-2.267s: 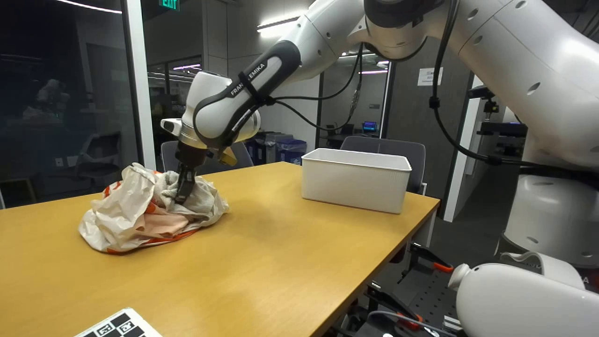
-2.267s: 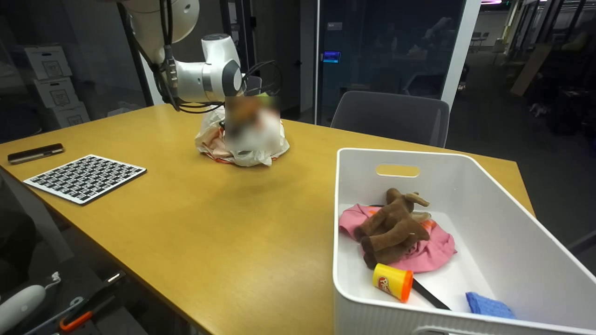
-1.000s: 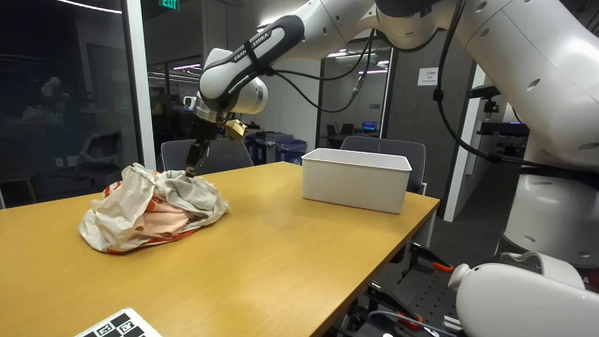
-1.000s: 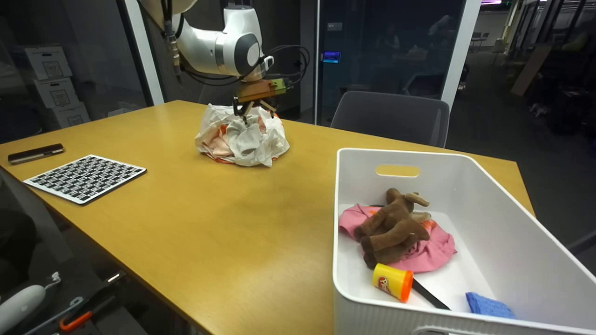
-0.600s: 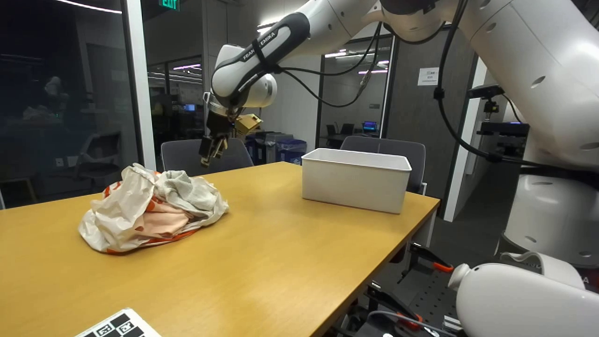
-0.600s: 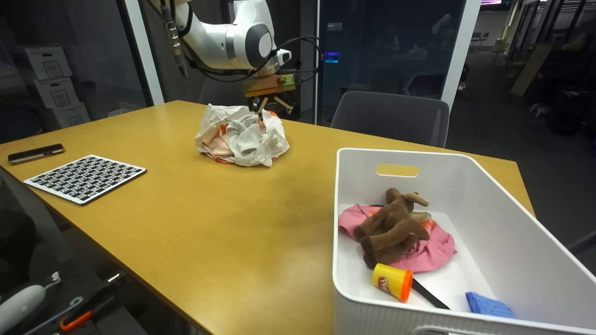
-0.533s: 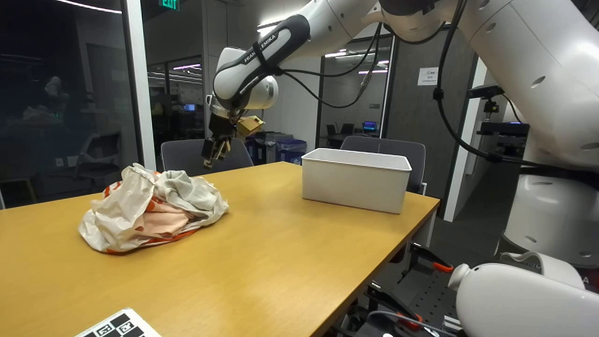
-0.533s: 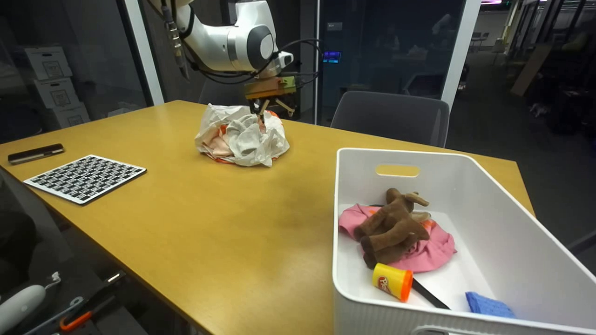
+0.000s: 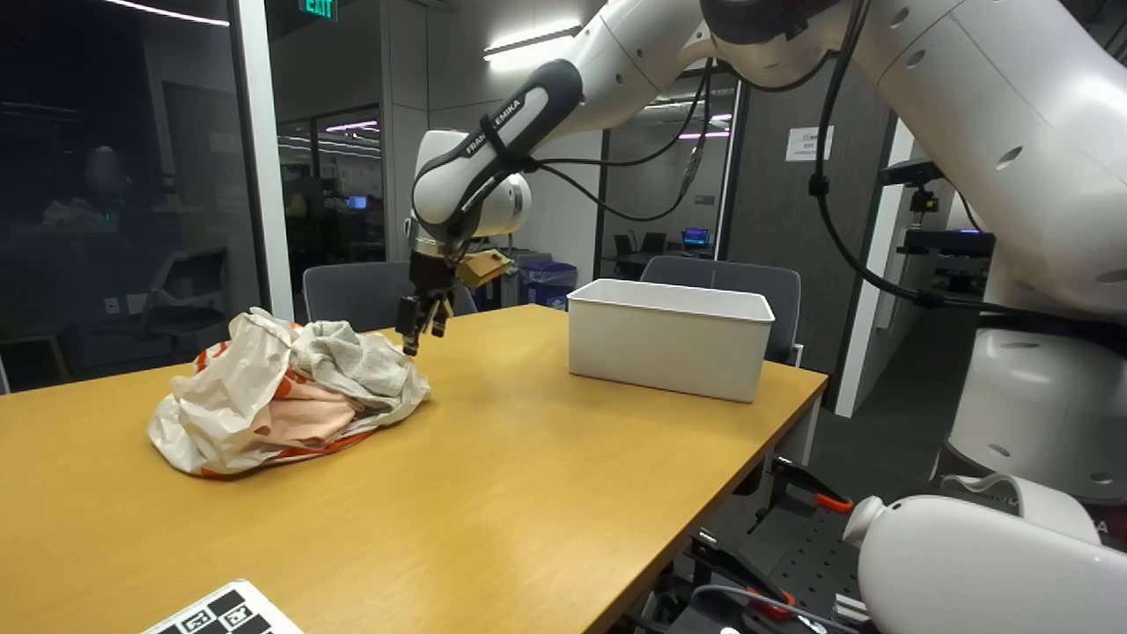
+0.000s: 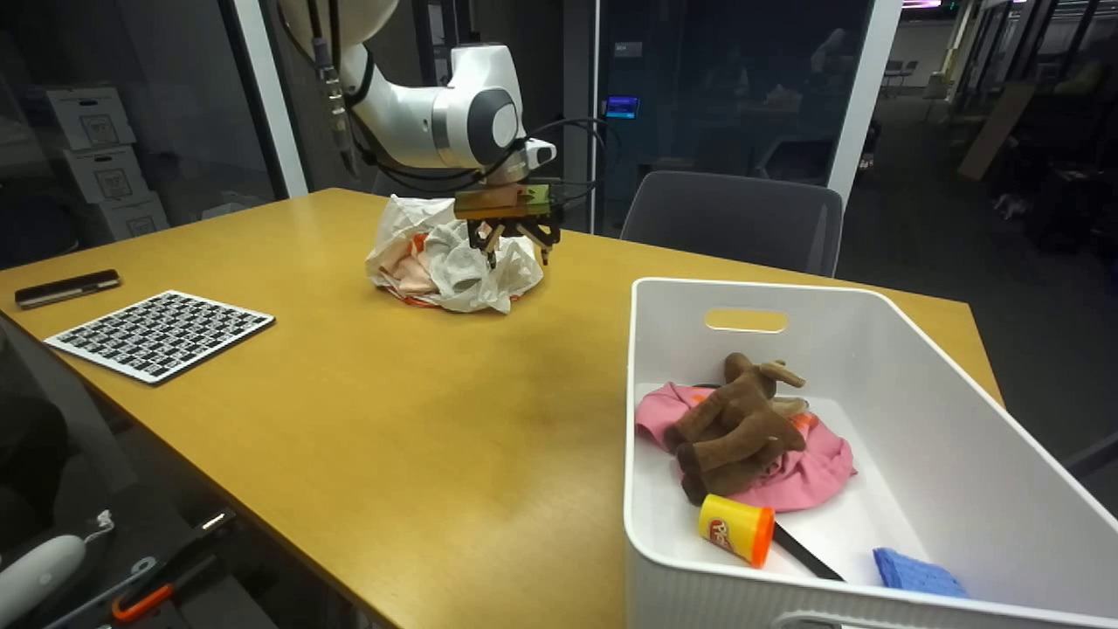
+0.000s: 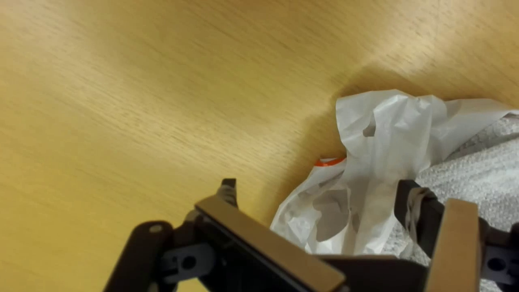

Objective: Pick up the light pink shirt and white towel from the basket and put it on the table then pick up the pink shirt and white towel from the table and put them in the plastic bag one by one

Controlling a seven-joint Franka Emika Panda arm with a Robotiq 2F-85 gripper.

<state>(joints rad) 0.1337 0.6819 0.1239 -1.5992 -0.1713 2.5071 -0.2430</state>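
Bagging is apparently still under way: peach-pink cloth shirt (image 9: 304, 416) and nubby grey-white towel (image 9: 359, 361) are lying in the wrinkled white plastic bag (image 9: 211, 409).
Black two-finger gripper (image 11: 317, 182) is hovering wide-jawed, empty, likely going back down to the bag.

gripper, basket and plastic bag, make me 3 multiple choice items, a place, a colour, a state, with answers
1. Where does the white towel lie?
A) on a chair
B) heaped with the plastic bag
C) on the checkered board

2. What colour is most of the tub in the basket?
A) yellow
B) green
C) purple

3. How is the gripper?
A) shut on the white towel
B) shut, empty
C) open, empty

1 B: both exterior views show them bunched together
2 A: its side shows yellow
3 C: the wrist view shows its fingers apart, nothing gripped
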